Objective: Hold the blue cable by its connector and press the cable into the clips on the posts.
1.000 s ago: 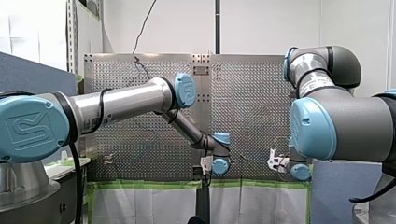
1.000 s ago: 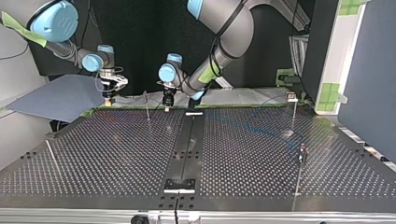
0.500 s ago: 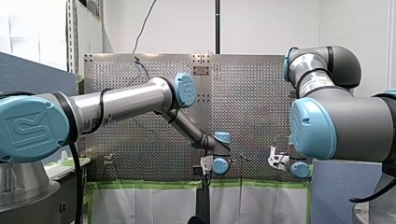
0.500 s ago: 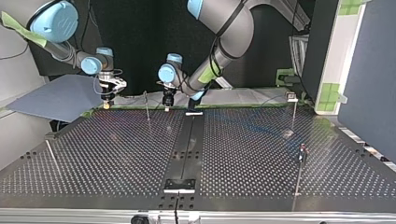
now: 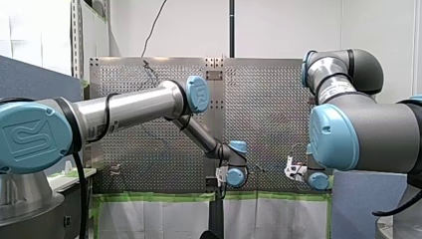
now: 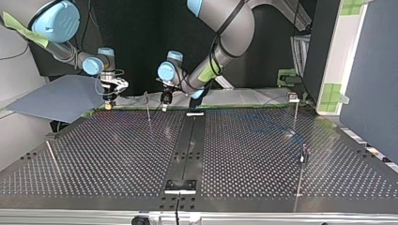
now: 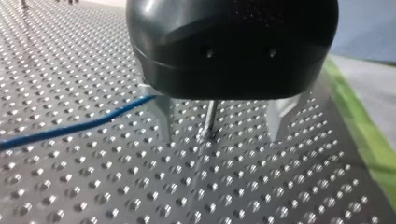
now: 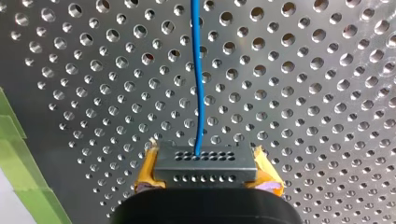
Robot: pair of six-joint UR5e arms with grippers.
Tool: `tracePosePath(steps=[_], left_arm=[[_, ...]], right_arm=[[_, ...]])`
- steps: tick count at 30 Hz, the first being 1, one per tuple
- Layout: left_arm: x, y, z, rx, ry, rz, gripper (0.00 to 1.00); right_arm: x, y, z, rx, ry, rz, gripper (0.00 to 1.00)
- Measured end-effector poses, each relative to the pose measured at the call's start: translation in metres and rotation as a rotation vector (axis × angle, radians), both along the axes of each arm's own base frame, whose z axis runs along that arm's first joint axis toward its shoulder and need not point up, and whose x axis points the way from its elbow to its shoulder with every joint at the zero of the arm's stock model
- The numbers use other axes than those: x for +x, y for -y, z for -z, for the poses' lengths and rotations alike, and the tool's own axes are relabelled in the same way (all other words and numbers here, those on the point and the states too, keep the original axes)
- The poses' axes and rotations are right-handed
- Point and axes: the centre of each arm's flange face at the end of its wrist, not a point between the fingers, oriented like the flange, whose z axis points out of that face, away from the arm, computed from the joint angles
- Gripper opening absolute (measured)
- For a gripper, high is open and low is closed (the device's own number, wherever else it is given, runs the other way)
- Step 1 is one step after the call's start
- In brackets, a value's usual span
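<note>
Perforated tabletop [image 6: 117, 154]. Right gripper [image 6: 109, 104], at the arm-side edge, clamps the connector [image 8: 205, 167]. Left gripper [image 7: 219, 128] is spread, beside a post [image 7: 211, 112]. Blue cable [image 8: 198, 84] trails off. Risk: a left finger snags the cable and drags it wide of the clip.

1. My left arm [image 5: 129, 107]: silver tube, pale blue logo caps [image 5: 198, 95], black cable [image 5: 108, 119].
2. My right arm [image 5: 368, 132]: grey, pale blue caps.
3. My left gripper [image 7: 219, 135]: glossy black, metal fingers [image 7: 163, 121].
4. My right gripper [image 8: 208, 179]: yellow pads [image 8: 147, 175].
</note>
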Motion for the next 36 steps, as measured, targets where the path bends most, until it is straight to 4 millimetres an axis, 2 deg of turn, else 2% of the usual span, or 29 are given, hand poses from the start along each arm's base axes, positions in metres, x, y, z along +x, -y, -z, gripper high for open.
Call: tracePosePath(steps=[9, 16, 26, 36], left_arm=[[-0.024, 0.010, 0.003, 0.081, -0.039, 0.101, 1.00], [-0.048, 0.028, -0.019, 0.114, -0.039, 0.175, 1.00], [-0.063, 0.030, -0.057, 0.090, 0.004, 0.189, 1.00], [-0.095, 0.027, -0.041, 0.152, -0.035, 0.206, 1.00]], right_arm=[[0.003, -0.001, 0.000, 0.003, 0.003, -0.004, 0.00], [0.005, -0.002, 0.001, 0.007, 0.014, -0.006, 0.00], [0.009, -0.004, 0.002, 0.012, 0.025, -0.012, 0.00], [0.012, -0.005, 0.003, 0.017, 0.037, -0.016, 0.00]])
